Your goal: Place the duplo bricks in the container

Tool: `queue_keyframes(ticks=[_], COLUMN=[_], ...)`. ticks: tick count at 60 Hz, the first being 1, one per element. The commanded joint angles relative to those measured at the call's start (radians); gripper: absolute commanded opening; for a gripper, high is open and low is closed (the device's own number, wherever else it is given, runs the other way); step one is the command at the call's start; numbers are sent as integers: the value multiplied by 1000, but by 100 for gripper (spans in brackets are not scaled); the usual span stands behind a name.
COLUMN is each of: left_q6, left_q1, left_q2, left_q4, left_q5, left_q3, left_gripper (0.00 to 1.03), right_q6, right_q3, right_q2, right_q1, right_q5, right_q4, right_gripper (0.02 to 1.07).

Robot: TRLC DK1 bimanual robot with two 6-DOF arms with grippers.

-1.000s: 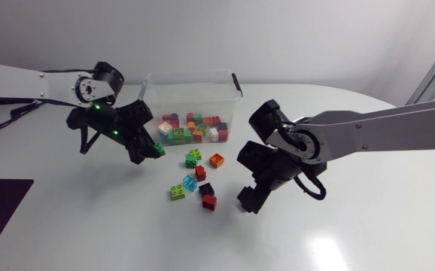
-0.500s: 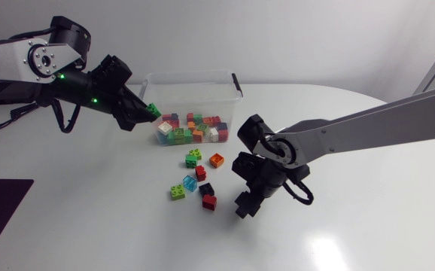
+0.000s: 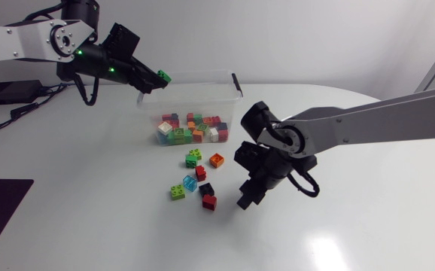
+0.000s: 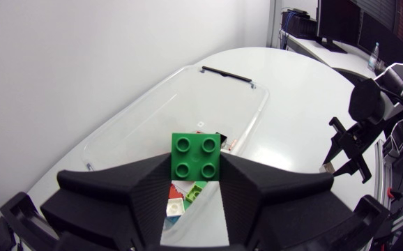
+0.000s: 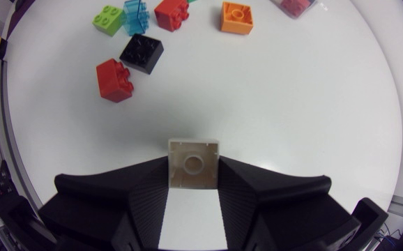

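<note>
Only its wrist view shows right gripper [image 5: 193, 167] clamping cream brick [image 5: 193, 162] (left gripper [image 4: 196, 166] clamps green brick [image 4: 196, 155]).

Glossy plastic duplo bricks [image 3: 193, 158] sit on a smooth, faintly reflective white worktop [image 3: 89, 211] near the clear, shiny plastic container [image 3: 195, 94].

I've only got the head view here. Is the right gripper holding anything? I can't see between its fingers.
Observer: Yes. The right gripper is shut on a white brick, with the hollow underside facing the wrist camera.
Operator: And which way up is the left one's brick?
Observer: The left gripper holds its green brick with four studs towards the wrist camera, and the container is open beyond it.
</note>
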Motion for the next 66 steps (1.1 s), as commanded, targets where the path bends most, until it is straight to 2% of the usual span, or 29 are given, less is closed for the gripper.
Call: queue_keyframes(ticks=[1,10,14,18,21,22,37,54,66], left_q6=[-45,-83,-85,-83,-80,-79,-73,32,121], left_q1=[-19,-38,-50,-56,-56,-56,-35,-32,-61], left_q2=[65,157,190,226,236,236,131,-189,-366], left_q4=[5,5,5,7,18,21,25,16,-33], left_q5=[-9,-69,-117,-158,-163,-163,-180,-175,-175], left_q3=[81,214,251,285,291,289,196,-111,-295], left_gripper=[30,31,39,61,95,100,99,99,99], right_q6=[5,5,5,5,5,3,8,19,26], right_q3=[32,67,88,115,136,142,293,481,613], right_q2=[-42,-79,-90,-98,-107,-107,-99,7,100], right_q1=[-10,-10,-11,-10,-11,-11,-11,-30,-44], right_q5=[6,5,5,3,3,3,-6,-26,-34], right_q4=[-23,-40,-46,-51,-51,-51,-40,5,43], right_gripper=[38,38,38,38,38,38,38,38,38])
